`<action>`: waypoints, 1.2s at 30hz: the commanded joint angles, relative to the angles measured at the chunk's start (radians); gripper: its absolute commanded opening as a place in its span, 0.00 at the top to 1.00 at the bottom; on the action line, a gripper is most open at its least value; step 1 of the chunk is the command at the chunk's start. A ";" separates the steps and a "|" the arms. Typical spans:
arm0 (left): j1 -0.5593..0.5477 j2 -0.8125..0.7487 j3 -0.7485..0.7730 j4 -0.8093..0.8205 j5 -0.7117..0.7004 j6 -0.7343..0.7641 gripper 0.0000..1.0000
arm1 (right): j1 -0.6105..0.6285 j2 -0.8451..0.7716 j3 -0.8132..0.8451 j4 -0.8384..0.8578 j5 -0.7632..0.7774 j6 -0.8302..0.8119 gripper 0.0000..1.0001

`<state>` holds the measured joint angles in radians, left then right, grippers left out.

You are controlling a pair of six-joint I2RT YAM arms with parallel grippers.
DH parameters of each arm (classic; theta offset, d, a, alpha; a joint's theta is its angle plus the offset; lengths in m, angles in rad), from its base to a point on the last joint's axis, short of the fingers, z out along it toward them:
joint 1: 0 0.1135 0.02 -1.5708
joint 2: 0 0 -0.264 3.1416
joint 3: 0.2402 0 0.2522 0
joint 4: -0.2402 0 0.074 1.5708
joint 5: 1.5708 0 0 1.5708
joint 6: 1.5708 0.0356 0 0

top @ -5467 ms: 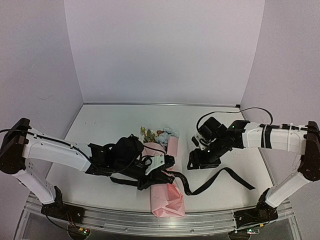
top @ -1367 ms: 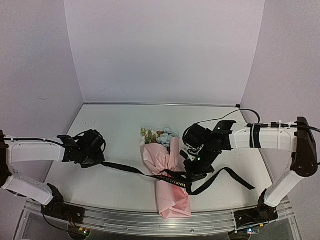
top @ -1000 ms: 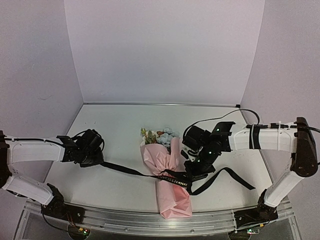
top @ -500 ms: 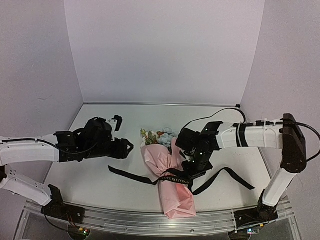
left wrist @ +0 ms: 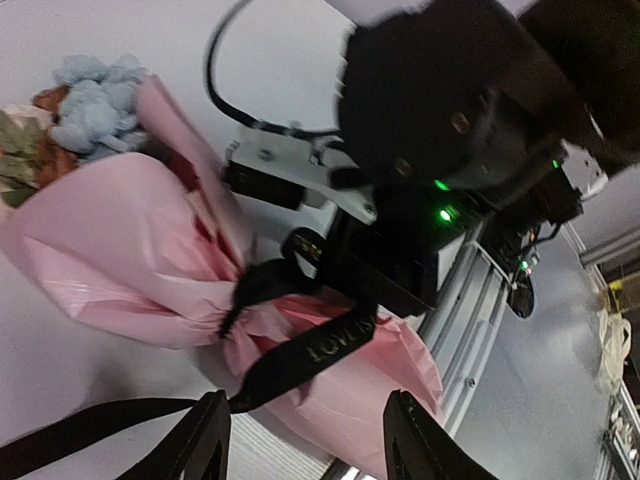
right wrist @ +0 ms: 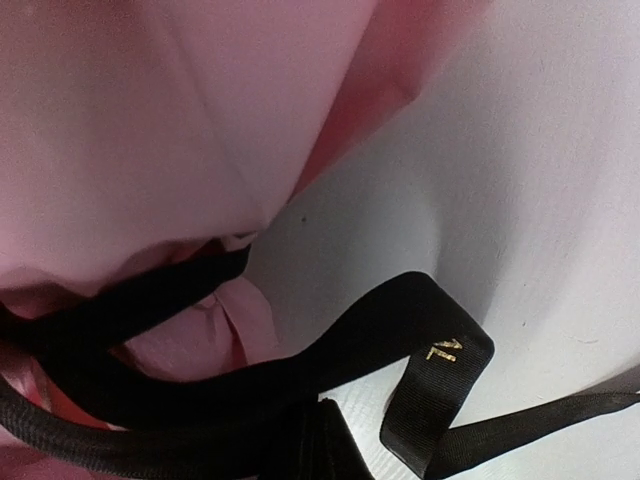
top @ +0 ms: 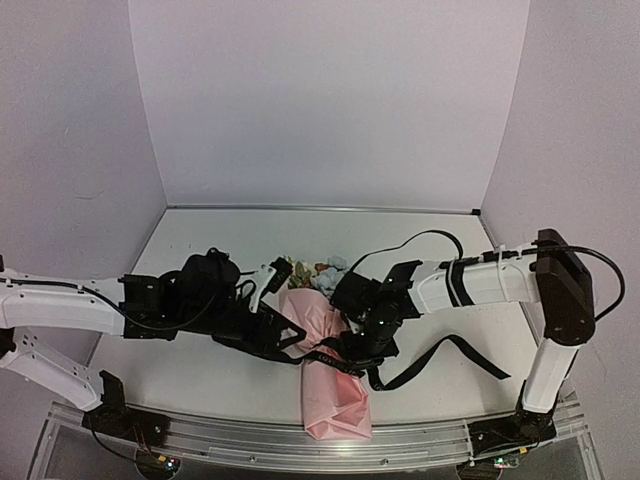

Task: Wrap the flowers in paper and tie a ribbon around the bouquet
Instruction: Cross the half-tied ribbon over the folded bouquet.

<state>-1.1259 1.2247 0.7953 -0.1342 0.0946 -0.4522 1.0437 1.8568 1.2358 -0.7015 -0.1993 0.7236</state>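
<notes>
bouquet [top: 322,345]: lies on the white surface [top: 210,240] between the two arms, with the flower end toward the far wall and the crumpled tail toward the near edge.
flowers [top: 318,270]: pale blue, white and rust heads poke from the far mouth of the cone; the stems are hidden inside.
paper [top: 335,405]: translucent pink, pinched in at the waist where the band crosses it and flaring out on either side of that.
ribbon [top: 450,345]: black satin, drawn across the waist of the cone; one tail runs left under the left arm, the other loops out to the right on the surface.
writing: light capitals on the ribbon [left wrist: 335,338] read "LOVE IS" in the left wrist view, and the rest folds out of sight. The right wrist view shows a gold fragment too partial to read.
left gripper [left wrist: 305,400]: jaws spread with nothing between them, just beside the left flank of the cone and over the left tail.
right gripper [top: 362,345]: jaws pressed together, pinching the ribbon at the right side of the waist.
right arm: two green lights [left wrist: 441,186] glow on its dark housing.
</notes>
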 commanded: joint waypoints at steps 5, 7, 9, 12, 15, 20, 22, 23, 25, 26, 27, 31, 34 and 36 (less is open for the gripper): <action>-0.120 0.168 0.081 0.121 0.029 0.105 0.48 | -0.012 -0.072 0.001 -0.034 0.065 -0.046 1.00; -0.128 0.220 0.108 0.115 0.031 0.125 0.52 | -0.017 -0.099 -0.018 -0.050 0.078 -0.077 1.00; -0.130 0.258 0.128 0.110 0.027 0.136 0.55 | -0.021 -0.123 -0.027 -0.067 0.088 -0.102 1.00; -0.130 0.295 0.157 0.098 -0.005 0.156 0.59 | -0.021 -0.141 -0.019 -0.100 0.089 -0.139 0.99; -0.130 0.340 0.189 0.082 -0.025 0.176 0.64 | -0.022 -0.143 -0.009 -0.121 0.086 -0.158 0.98; -0.128 0.401 0.222 0.074 -0.036 0.202 0.72 | -0.029 -0.151 -0.020 -0.140 0.128 -0.170 0.99; -0.128 0.419 0.240 0.071 -0.049 0.220 0.75 | -0.036 -0.156 -0.023 -0.156 0.153 -0.176 0.98; -0.128 0.428 0.252 0.066 -0.051 0.233 0.76 | -0.042 -0.158 -0.025 -0.162 0.164 -0.178 0.99; -0.125 0.445 0.271 0.059 -0.051 0.257 0.76 | -0.053 -0.158 -0.026 -0.168 0.171 -0.180 0.98; -0.123 0.451 0.280 0.059 -0.049 0.267 0.76 | -0.060 -0.156 -0.025 -0.168 0.167 -0.180 0.98; -0.118 0.458 0.287 0.059 -0.043 0.274 0.76 | -0.066 -0.153 -0.023 -0.168 0.162 -0.181 0.98; -0.090 0.464 0.291 0.070 -0.020 0.288 0.75 | -0.071 -0.148 -0.013 -0.174 0.161 -0.195 0.96; -0.078 0.463 0.287 0.071 -0.008 0.307 0.72 | -0.073 -0.147 -0.001 -0.187 0.168 -0.208 0.94; -0.072 0.460 0.286 0.068 0.014 0.319 0.70 | -0.076 -0.146 0.005 -0.202 0.167 -0.215 0.91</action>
<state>-1.2144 1.6890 1.0416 -0.0772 0.0765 -0.1785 0.9710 1.7386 1.2115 -0.8559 -0.0646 0.5364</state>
